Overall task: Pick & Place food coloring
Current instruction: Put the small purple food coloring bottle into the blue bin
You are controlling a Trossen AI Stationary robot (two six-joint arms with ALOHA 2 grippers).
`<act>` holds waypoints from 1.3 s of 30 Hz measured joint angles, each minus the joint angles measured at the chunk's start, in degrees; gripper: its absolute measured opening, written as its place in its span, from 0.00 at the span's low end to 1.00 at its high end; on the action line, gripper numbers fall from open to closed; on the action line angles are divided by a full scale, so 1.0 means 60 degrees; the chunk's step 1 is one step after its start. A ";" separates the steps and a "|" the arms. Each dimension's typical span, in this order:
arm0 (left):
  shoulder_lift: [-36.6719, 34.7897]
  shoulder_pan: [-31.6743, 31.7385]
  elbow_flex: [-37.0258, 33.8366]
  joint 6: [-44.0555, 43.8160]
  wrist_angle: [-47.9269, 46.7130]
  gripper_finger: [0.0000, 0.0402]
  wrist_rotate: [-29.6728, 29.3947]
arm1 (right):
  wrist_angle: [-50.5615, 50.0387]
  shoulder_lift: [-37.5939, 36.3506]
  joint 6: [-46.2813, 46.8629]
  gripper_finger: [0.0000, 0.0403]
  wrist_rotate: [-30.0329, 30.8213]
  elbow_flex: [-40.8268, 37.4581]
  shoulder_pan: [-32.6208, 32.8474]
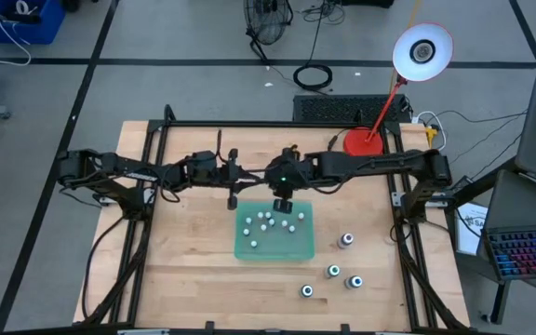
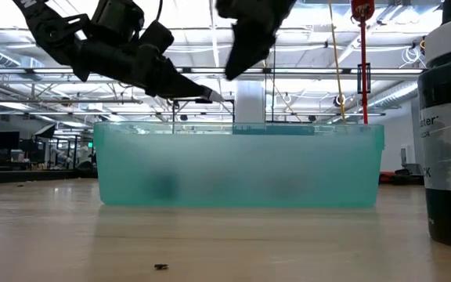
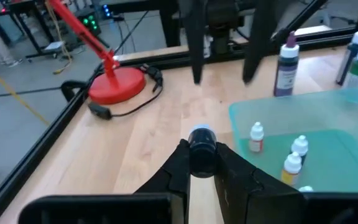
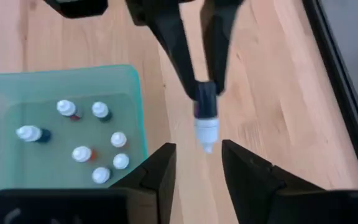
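Left gripper (image 1: pixel 233 193) squeezed tight on one little food coloring bottle (image 4: pixel 206 116), held up in the air just past the far edge of the green tray (image 1: pixel 303 249), white tip pointing toward the other arm. Best now: slide it a bit more over the tray, go low, then let go softly so nothing already inside gets knocked over. In the tray, a bunch of small white-capped bottles (image 1: pixel 268 221) standing close together, so aim for a bare spot. Right gripper (image 1: pixel 284 202) partly open and empty, hanging above the tray's far edge, right beside the held bottle; maybe ready to take it, hard to be sure. Farther right, four bigger bottles (image 1: pixel 334 271) left out on the desk (image 1: pixel 184 279).
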 joint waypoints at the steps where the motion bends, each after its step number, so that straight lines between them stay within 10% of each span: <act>1: 0.0000 -0.0001 0.0000 0.0004 0.0027 0.13 -0.0017 | -0.0221 -0.0158 0.0084 0.31 0.0000 0.0001 0.0001; 12: 0.0000 0.0006 -0.0007 0.0211 0.1256 0.12 0.0738 | 0.0784 -0.1302 -0.0372 0.31 0.1351 -0.1894 -0.0055; 27: -0.0004 0.0849 -0.0015 -0.0227 0.2339 0.12 0.1653 | 1.5246 -0.3283 -0.1866 0.37 -0.0517 -0.9551 -0.0859; 39: -0.0004 0.0873 -0.0015 -0.0554 0.2257 0.12 0.1668 | 1.6784 -0.1223 -0.1664 0.49 -0.1512 -0.8618 -0.1155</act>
